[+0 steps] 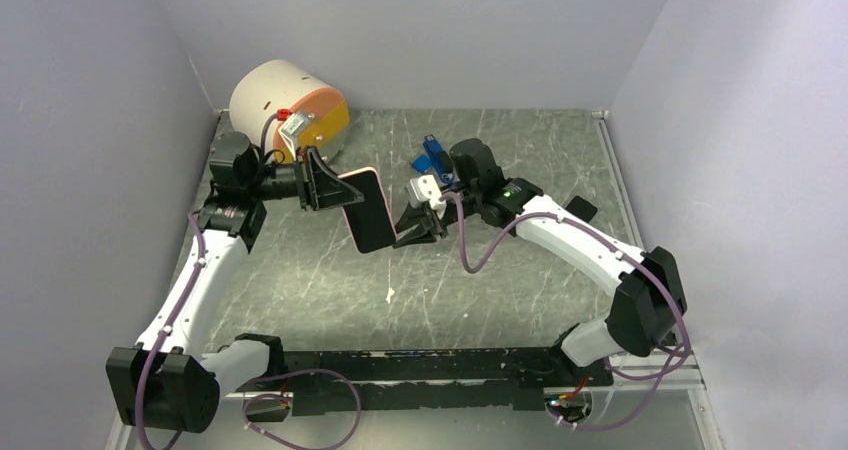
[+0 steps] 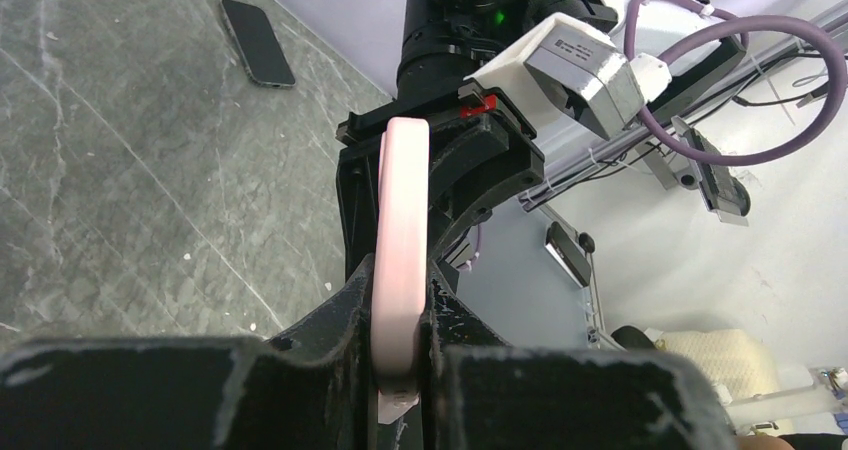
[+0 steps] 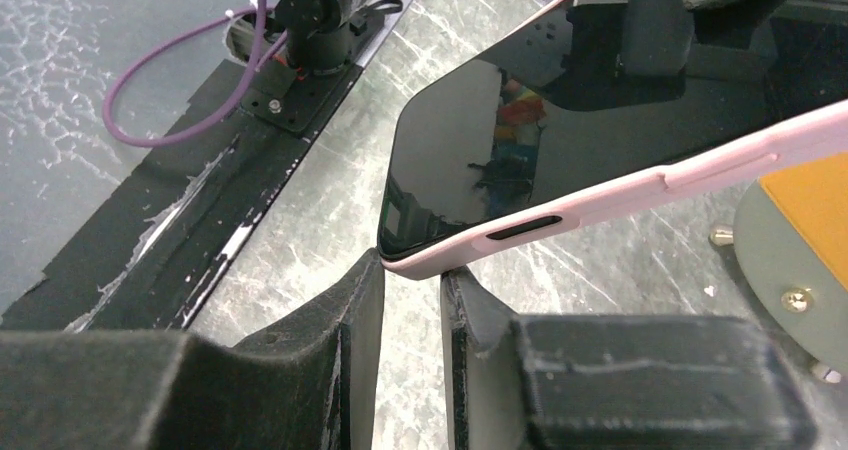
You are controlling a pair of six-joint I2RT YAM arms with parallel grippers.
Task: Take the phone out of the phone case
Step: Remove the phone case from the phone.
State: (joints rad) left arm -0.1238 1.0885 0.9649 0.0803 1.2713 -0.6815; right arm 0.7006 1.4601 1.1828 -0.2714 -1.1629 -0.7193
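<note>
The phone (image 1: 368, 213), black screen in a pink case, is held in the air over the table's middle. My left gripper (image 1: 335, 192) is shut on its upper left end. In the left wrist view the pink case edge (image 2: 402, 230) runs up between my left gripper's (image 2: 400, 340) jaws. My right gripper (image 1: 405, 235) is at the phone's lower right corner. In the right wrist view the black screen (image 3: 520, 140) and pink case rim (image 3: 640, 185) sit just above my right gripper (image 3: 412, 270), whose jaws stand narrowly apart with their tips touching the case corner.
A white cylinder with an orange face (image 1: 285, 105) stands at the back left, also in the right wrist view (image 3: 810, 200). A blue object (image 1: 432, 155) lies behind the right gripper. A second dark phone (image 1: 580, 208) lies on the table at right, also in the left wrist view (image 2: 258, 42).
</note>
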